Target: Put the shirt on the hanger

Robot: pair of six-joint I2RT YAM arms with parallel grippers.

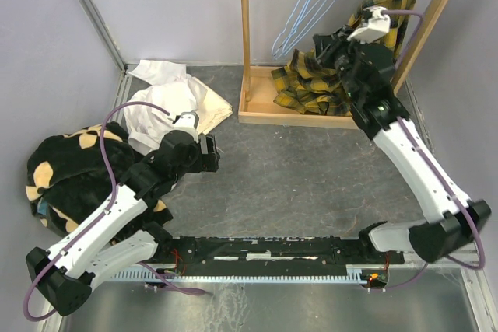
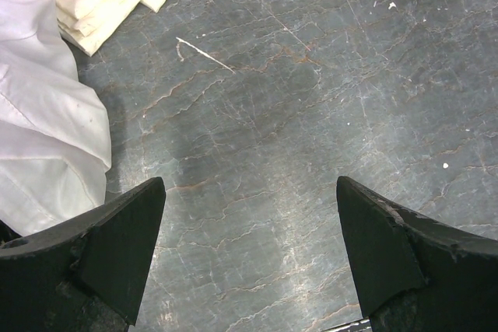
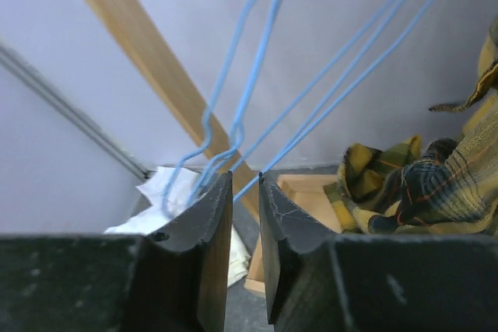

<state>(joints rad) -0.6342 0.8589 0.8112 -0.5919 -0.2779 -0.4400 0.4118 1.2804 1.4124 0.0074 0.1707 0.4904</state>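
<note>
Logging left fingers: spread wide, empty, over bare counter beside white garment. Right fingers: nearly closed under blue hangers; I cannot tell whether wire is pinched. Shirt: heaped on wooden rack base, right rear.

Top cam hangs above and behind my bases, looking down over the tabletop to its far edge. Left wrist cam stares down at the surface from close up, left fingers at the bottom. Right wrist cam's at the far-right corner, facing far-left past my right fingers, tight on the blue wire hangers. All three catch the white garment.
</note>
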